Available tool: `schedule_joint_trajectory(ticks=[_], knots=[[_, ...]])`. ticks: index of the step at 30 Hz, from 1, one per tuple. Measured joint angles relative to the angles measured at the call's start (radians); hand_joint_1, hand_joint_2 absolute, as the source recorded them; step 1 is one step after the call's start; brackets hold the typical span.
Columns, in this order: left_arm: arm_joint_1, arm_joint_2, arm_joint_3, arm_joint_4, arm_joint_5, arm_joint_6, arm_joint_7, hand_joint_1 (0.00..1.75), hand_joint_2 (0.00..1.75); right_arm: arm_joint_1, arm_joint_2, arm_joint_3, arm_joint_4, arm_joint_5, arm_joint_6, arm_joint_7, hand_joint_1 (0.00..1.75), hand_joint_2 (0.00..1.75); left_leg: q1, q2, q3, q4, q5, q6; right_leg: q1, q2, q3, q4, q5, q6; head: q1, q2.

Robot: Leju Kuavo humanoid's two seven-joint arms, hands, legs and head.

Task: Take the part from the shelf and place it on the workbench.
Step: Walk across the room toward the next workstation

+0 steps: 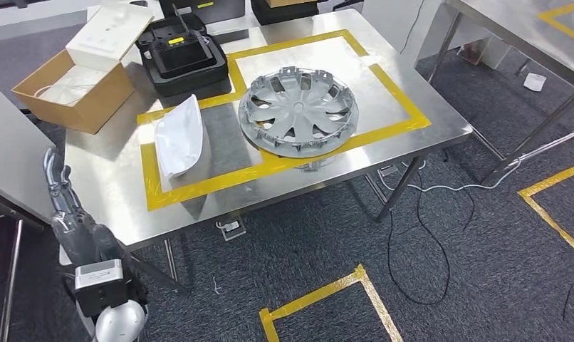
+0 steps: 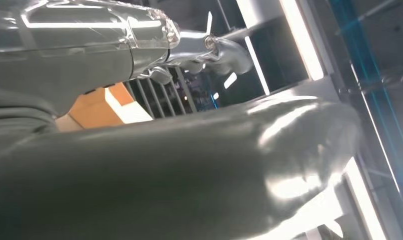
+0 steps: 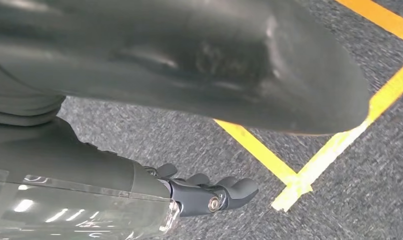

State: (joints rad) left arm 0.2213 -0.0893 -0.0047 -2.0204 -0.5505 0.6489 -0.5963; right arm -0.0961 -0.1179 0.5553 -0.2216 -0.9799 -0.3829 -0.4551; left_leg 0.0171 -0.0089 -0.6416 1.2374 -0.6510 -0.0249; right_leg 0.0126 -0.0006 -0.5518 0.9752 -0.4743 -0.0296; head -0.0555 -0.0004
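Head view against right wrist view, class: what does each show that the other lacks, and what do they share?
Only the head view shows the steel workbench carrying the silver wheel cover, a white part, a cardboard box, and the raised left hand. Only the right wrist view shows the right hand, its fingers empty. Both show grey carpet with yellow tape.

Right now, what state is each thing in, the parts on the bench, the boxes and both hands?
Wheel cover: flat on the workbench.
White part: lying beside it.
Cardboard box: open.
Black case: open.
Left hand: raised, holding nothing.
Right hand: hanging over the floor, holding nothing.
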Motion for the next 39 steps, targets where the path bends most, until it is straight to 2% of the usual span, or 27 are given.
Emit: schedule_joint_trajectory(ticks=[1, 2, 3, 4, 6, 8, 10, 12, 14, 16, 17, 18, 19, 21, 22, 24, 26, 28, 30, 31, 32, 33, 34, 35, 37, 38, 39], knots=[[0.000, 0.000, 0.000, 0.001, 0.000, 0.000, 0.000, 0.00, 0.00, 0.000, 0.001, 0.000, 0.000, 0.000, 0.001, 0.000, 0.00, 0.00, 0.000, 0.001, -0.023, 0.037, -0.005, -0.002, 0.000, 0.008, 0.000, 0.002, -0.001, 0.000, 0.000, 0.000], [0.000, 0.000, 0.000, 0.002, 0.000, 0.000, 0.001, 0.00, 0.00, 0.001, 0.001, 0.000, 0.000, 0.000, 0.002, 0.000, 0.00, 0.00, 0.001, 0.003, -0.031, 0.041, 0.009, -0.003, 0.000, 0.016, 0.000, 0.005, -0.004, 0.000, 0.000, 0.000], [0.000, 0.000, 0.000, 0.002, 0.000, 0.000, 0.001, 0.00, 0.00, 0.002, 0.002, -0.001, 0.000, 0.000, 0.004, 0.000, 0.00, 0.00, 0.001, 0.003, -0.019, 0.008, 0.042, -0.004, -0.001, 0.025, 0.001, 0.009, -0.007, 0.003, 0.000, 0.000], [0.001, 0.000, 0.000, 0.002, -0.002, 0.000, 0.004, 0.00, 0.00, 0.002, 0.004, -0.001, 0.000, 0.001, 0.005, 0.000, 0.00, 0.00, 0.002, -0.006, 0.005, -0.051, 0.082, -0.005, -0.003, 0.034, 0.000, 0.016, -0.012, 0.006, 0.000, 0.000], [0.002, 0.000, 0.000, 0.002, -0.005, 0.000, 0.008, 0.00, 0.00, 0.001, 0.007, -0.001, 0.000, 0.004, 0.006, 0.000, 0.00, 0.00, 0.006, -0.037, 0.052, -0.154, 0.126, -0.001, -0.004, 0.051, -0.006, 0.035, -0.023, 0.018, 0.000, 0.000], [0.004, 0.000, 0.001, 0.001, -0.006, 0.000, 0.010, 0.00, 0.00, 0.000, 0.010, -0.002, 0.000, 0.006, 0.005, 0.002, 0.00, 0.00, 0.005, -0.051, 0.067, -0.185, 0.125, 0.010, -0.006, 0.065, -0.015, 0.046, -0.028, 0.028, 0.001, 0.000], [0.006, 0.000, 0.002, 0.000, -0.007, 0.000, 0.009, 0.00, 0.00, 0.001, 0.011, -0.002, 0.000, 0.006, 0.003, 0.005, 0.00, 0.00, 0.005, -0.037, 0.069, -0.189, 0.125, 0.022, -0.009, 0.076, -0.019, 0.048, -0.029, 0.036, 0.000, 0.000], [0.008, -0.002, 0.002, -0.001, -0.007, 0.000, 0.009, 0.00, 0.00, 0.000, 0.012, -0.002, 0.000, 0.007, 0.002, 0.008, 0.00, 0.00, 0.008, -0.017, 0.073, -0.192, 0.124, 0.032, -0.010, 0.056, -0.037, 0.087, -0.055, 0.047, 0.006, 0.000], [0.011, -0.003, 0.003, -0.002, -0.007, 0.000, 0.009, 0.00, 0.00, -0.003, 0.012, -0.002, 0.000, 0.007, 0.001, 0.009, 0.00, 0.00, 0.008, 0.003, 0.076, -0.192, 0.122, 0.038, -0.013, 0.023, -0.083, 0.179, -0.103, 0.058, 0.012, 0.000], [0.013, -0.004, 0.004, -0.002, -0.007, 0.000, 0.008, 0.00, 0.00, -0.004, 0.014, -0.002, 0.000, 0.008, 0.000, 0.014, 0.00, 0.00, 0.007, 0.020, 0.076, -0.192, 0.119, 0.040, -0.016, 0.011, -0.138, 0.281, -0.141, 0.064, 0.012, 0.000], [0.013, -0.004, 0.005, -0.002, -0.007, 0.000, 0.008, 0.00, 0.00, -0.004, 0.015, -0.002, 0.000, 0.008, -0.001, 0.018, 0.00, 0.00, 0.007, 0.028, 0.077, -0.192, 0.118, 0.040, -0.017, 0.008, -0.157, 0.311, -0.145, 0.065, 0.012, 0.000], [0.014, -0.004, 0.005, -0.002, -0.007, 0.000, 0.007, 0.00, 0.00, -0.002, 0.016, -0.002, 0.000, 0.008, -0.004, 0.024, 0.00, 0.00, 0.006, 0.036, 0.079, -0.192, 0.115, 0.040, -0.018, 0.006, -0.163, 0.318, -0.134, 0.065, 0.012, 0.000], [0.013, -0.005, 0.005, -0.002, -0.007, 0.000, 0.007, 0.00, 0.00, 0.000, 0.017, -0.002, 0.000, 0.009, -0.007, 0.029, 0.00, 0.00, 0.006, 0.044, 0.082, -0.192, 0.113, 0.038, -0.019, 0.004, -0.153, 0.293, -0.108, 0.063, 0.012, 0.000], [0.013, -0.005, 0.005, -0.003, -0.005, 0.000, 0.005, 0.00, 0.00, 0.003, 0.015, -0.002, 0.000, 0.010, -0.013, 0.036, 0.00, 0.00, 0.005, 0.055, 0.090, -0.193, 0.107, 0.035, -0.016, -0.008, -0.092, 0.167, -0.040, 0.053, 0.012, 0.000], [0.013, -0.005, 0.005, -0.004, -0.004, 0.000, 0.004, 0.00, 0.00, 0.004, 0.013, -0.002, 0.000, 0.011, -0.014, 0.038, 0.00, 0.00, 0.004, 0.060, 0.092, -0.193, 0.105, 0.032, -0.012, -0.017, -0.063, 0.108, -0.021, 0.046, 0.012, 0.000], [0.013, -0.005, 0.004, -0.004, 0.008, 0.000, 0.001, 0.00, 0.00, 0.003, 0.010, -0.002, 0.000, 0.014, -0.015, 0.036, 0.00, 0.00, 0.002, 0.068, 0.094, -0.196, 0.103, 0.023, -0.003, -0.030, -0.037, 0.052, -0.014, 0.036, 0.011, 0.000], [0.012, -0.005, 0.004, -0.004, 0.044, 0.000, -0.008, 0.00, 0.00, 0.004, 0.007, -0.002, 0.000, 0.015, -0.016, 0.027, 0.00, 0.00, 0.003, 0.072, 0.100, -0.203, 0.102, 0.011, -0.002, -0.024, -0.033, 0.041, -0.013, 0.027, 0.010, 0.000], [0.012, -0.006, 0.003, -0.004, 0.085, 0.000, -0.024, 0.00, 0.00, 0.005, 0.006, -0.001, 0.000, 0.015, -0.020, 0.017, 0.00, 0.00, 0.004, 0.040, 0.097, -0.183, 0.082, 0.003, -0.006, -0.016, -0.020, 0.022, -0.006, 0.016, 0.008, 0.000], [0.013, -0.006, 0.003, -0.003, 0.103, 0.000, -0.033, 0.00, 0.00, 0.002, 0.006, -0.001, 0.000, 0.015, -0.025, 0.014, 0.00, 0.00, 0.002, 0.004, 0.052, -0.093, 0.031, 0.001, -0.007, -0.008, -0.012, 0.012, -0.003, 0.008, 0.005, 0.000], [0.013, -0.006, 0.003, -0.001, 0.107, 0.000, -0.035, 0.00, 0.00, 0.000, 0.006, -0.001, 0.000, 0.015, -0.026, 0.014, 0.00, 0.00, 0.001, 0.000, 0.017, -0.030, 0.005, 0.001, -0.005, -0.003, -0.012, 0.012, -0.003, 0.005, 0.005, 0.000], [0.014, -0.006, 0.003, 0.000, 0.109, 0.000, -0.035, 0.00, 0.00, -0.001, 0.006, -0.001, 0.000, 0.016, -0.027, 0.014, 0.00, 0.00, 0.001, 0.001, -0.014, 0.020, -0.008, 0.001, -0.003, 0.004, -0.011, 0.013, -0.005, 0.003, 0.004, 0.000], [0.014, -0.006, 0.003, 0.001, 0.110, 0.000, -0.035, 0.00, 0.00, -0.001, 0.006, -0.001, 0.000, 0.016, -0.028, 0.014, 0.00, 0.00, 0.001, 0.002, -0.032, 0.042, -0.003, 0.001, -0.002, 0.011, -0.010, 0.014, -0.006, 0.002, 0.004, 0.000], [0.014, -0.006, 0.003, 0.002, 0.111, 0.000, -0.036, 0.00, 0.00, 0.000, 0.006, -0.001, 0.001, 0.015, -0.028, 0.014, 0.00, 0.00, 0.001, 0.003, -0.032, 0.029, 0.021, 0.002, -0.001, 0.020, -0.009, 0.016, -0.009, 0.002, 0.004, 0.000], [0.014, -0.006, 0.003, 0.002, 0.111, 0.000, -0.036, 0.00, 0.00, 0.000, 0.006, -0.001, 0.001, 0.015, -0.028, 0.014, 0.00, 0.00, 0.001, 0.000, -0.013, -0.019, 0.061, 0.003, -0.002, 0.028, -0.007, 0.019, -0.012, 0.004, 0.004, 0.000], [0.014, -0.006, 0.003, 0.003, 0.111, 0.000, -0.036, 0.00, 0.00, -0.001, 0.007, -0.001, 0.001, 0.015, -0.028, 0.015, 0.00, 0.00, 0.004, -0.029, 0.039, -0.134, 0.122, 0.007, -0.003, 0.044, -0.008, 0.033, -0.023, 0.012, 0.004, 0.000], [0.014, -0.006, 0.003, 0.003, 0.111, 0.000, -0.036, 0.00, 0.00, -0.002, 0.008, -0.001, 0.001, 0.015, -0.028, 0.015, 0.00, 0.00, 0.005, -0.043, 0.055, -0.170, 0.133, 0.009, -0.004, 0.051, -0.011, 0.040, -0.027, 0.018, 0.005, 0.000], [0.015, -0.005, 0.003, 0.003, 0.111, 0.000, -0.037, 0.00, 0.00, -0.002, 0.009, -0.001, 0.001, 0.015, -0.029, 0.016, 0.00, 0.00, 0.004, -0.053, 0.062, -0.185, 0.132, 0.013, -0.005, 0.058, -0.014, 0.045, -0.030, 0.023, 0.005, 0.000]])
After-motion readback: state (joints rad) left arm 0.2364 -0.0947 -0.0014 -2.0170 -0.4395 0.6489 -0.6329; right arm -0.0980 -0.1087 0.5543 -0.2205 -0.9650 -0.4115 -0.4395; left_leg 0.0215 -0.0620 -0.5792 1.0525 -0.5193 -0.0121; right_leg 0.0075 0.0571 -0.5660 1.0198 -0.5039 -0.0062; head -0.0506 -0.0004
